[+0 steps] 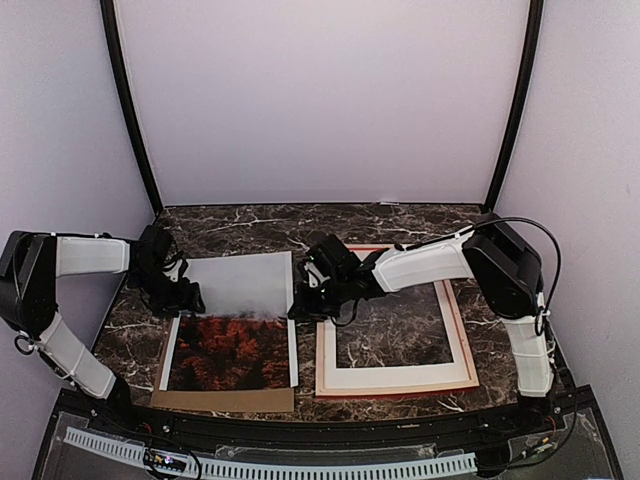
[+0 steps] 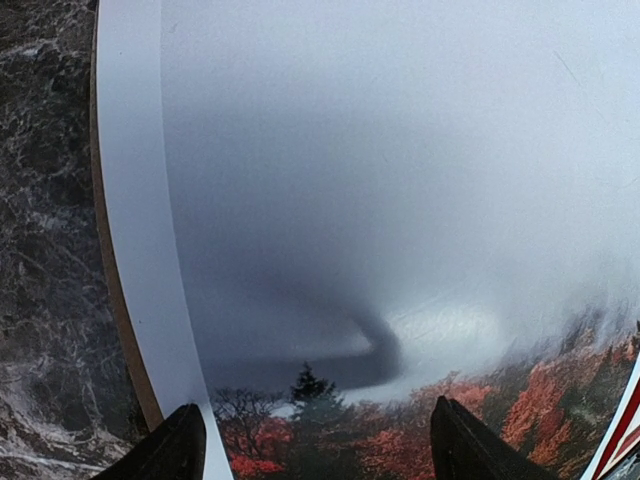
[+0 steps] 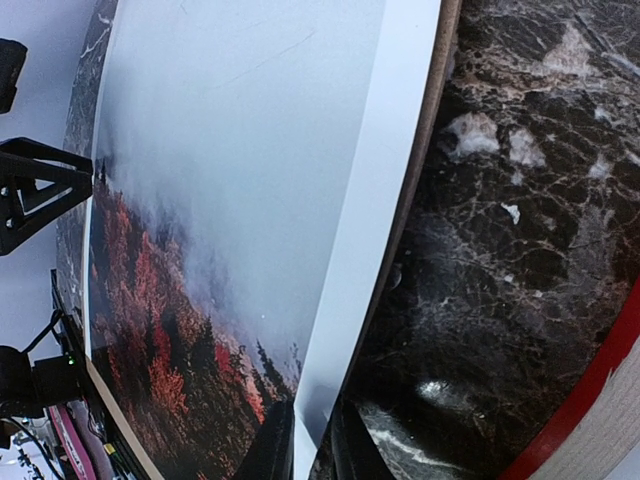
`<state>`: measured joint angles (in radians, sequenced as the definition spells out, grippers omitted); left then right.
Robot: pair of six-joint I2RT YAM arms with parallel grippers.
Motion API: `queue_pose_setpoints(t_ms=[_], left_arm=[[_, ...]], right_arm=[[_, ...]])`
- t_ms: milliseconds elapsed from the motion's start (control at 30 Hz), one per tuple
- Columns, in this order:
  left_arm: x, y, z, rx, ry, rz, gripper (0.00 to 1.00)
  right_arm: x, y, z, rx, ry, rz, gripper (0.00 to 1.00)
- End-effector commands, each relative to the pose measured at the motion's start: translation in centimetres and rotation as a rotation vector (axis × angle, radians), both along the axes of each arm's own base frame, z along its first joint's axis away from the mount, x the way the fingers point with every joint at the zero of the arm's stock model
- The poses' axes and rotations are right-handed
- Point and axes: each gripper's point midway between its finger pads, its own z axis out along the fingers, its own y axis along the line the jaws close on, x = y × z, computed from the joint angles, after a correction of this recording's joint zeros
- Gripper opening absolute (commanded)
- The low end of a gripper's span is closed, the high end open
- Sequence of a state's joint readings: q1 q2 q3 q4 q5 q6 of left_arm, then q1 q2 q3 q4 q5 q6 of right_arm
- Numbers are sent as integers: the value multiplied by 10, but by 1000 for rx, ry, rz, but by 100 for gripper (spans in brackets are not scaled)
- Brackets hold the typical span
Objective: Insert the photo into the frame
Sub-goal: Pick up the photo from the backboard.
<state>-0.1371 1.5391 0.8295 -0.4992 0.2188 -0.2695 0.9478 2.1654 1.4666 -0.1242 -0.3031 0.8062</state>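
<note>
1. The photo (image 1: 238,345) lies picture-up on a brown board (image 1: 222,400), at 9 o'clock from the frame (image 1: 400,382). The two are close together but do not touch.
2. The right gripper (image 1: 299,305) is at the photo's 3 o'clock edge. Its jaws are nearly closed and appear to pinch the white margin between the fingers (image 3: 272,450).
3. The left gripper (image 1: 188,297) is at the 9 o'clock edge. Its jaws are spread wide and hold nothing, with one finger (image 2: 172,450) by the margin.
4. The step looks like pick-up, with the photo not yet carried.
5. Next, the left jaws likely need to close on their edge. Both arms would then lift evenly, carry the photo toward 3 o'clock and square it over the frame's opening without creasing it.
</note>
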Motion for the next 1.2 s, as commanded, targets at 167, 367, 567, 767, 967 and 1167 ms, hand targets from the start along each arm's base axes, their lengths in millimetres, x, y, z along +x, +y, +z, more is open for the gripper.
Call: queue_pose_setpoints(t_ms=[167,367,567,767,967,1167], left_arm=[[-23,-21,-14,-79,103,-39,79],[-23,-21,-15,-80,106,-40,79],[-23,-22,-15,-80,106,-42,79],[-23,-22,-15,-81,106,-43,79],[-22,-23,-14,-86,101,-44,79],[-12,-30,5,-134,23,-52,79]], right_arm=[[2,13,32,76,-44,24,19],[4,12,29,50,-52,22,25],[4,13,30,51,-56,31,26],[2,15,23,58,-37,36,24],[-2,15,17,83,-10,27,19],[-2,19,27,128,-20,33,7]])
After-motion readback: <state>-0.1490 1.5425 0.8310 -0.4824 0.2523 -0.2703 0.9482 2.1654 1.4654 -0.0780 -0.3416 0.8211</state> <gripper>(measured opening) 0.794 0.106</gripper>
